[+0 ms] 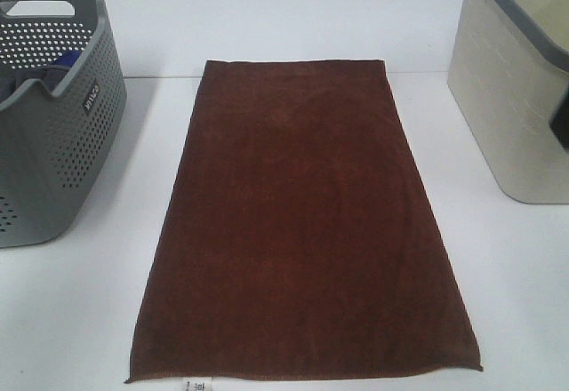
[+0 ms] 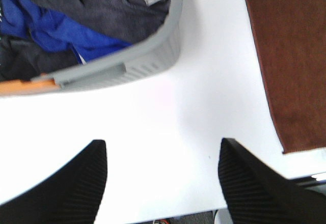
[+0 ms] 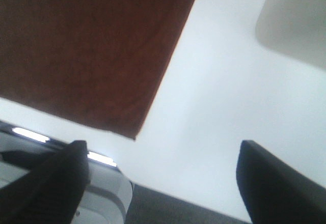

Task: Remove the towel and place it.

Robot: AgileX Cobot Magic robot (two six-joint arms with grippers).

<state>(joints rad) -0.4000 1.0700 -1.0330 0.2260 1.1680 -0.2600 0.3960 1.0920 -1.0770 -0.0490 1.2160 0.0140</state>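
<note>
The towel [image 1: 300,227], a large dark reddish-brown plush rectangle, lies spread flat in the middle of the white table, its small white tag [image 1: 196,386] at the near short edge. Neither gripper shows in the exterior high view. My left gripper [image 2: 162,152] is open and empty, above bare table between the grey basket and the towel's edge [image 2: 293,56]. My right gripper [image 3: 163,155] is open and empty, above bare table beside a near corner of the towel [image 3: 86,46].
A grey perforated basket [image 1: 53,133] stands at the left, holding blue [image 2: 61,30] and dark grey cloths [image 2: 102,2]. A cream bin [image 1: 520,98] with a grey rim stands at the right. The table's near edge shows in both wrist views.
</note>
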